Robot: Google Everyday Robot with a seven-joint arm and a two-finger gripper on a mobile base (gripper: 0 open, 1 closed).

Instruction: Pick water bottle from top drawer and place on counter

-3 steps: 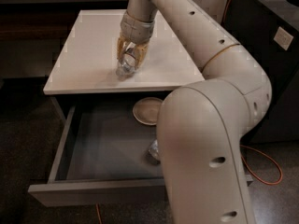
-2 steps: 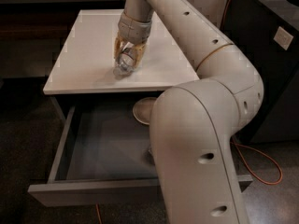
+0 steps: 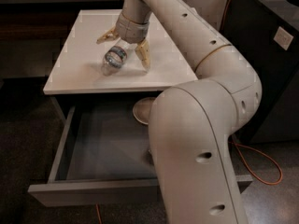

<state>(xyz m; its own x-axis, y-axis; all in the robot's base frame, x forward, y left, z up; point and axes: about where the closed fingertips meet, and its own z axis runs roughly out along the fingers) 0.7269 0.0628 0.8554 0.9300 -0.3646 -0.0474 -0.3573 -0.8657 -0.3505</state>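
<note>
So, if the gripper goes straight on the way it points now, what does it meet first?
Probably the water bottle, lying on the counter between the open jaws. The gripper hangs over the counter pointing down at it; the counter itself comes next.

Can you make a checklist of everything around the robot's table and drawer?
Surface: white counter, with the bottle on it.
Job's things: water bottle lying on its side on the counter; top drawer pulled open.
Clutter: pale round dish at the back of the drawer, partly hidden by the arm.
Gripper: gripper just above the counter, fingers open, one on each side of the bottle.
Cables: orange cable on the floor at the right.
Surroundings: dark cabinet at the right; dark floor.
</note>
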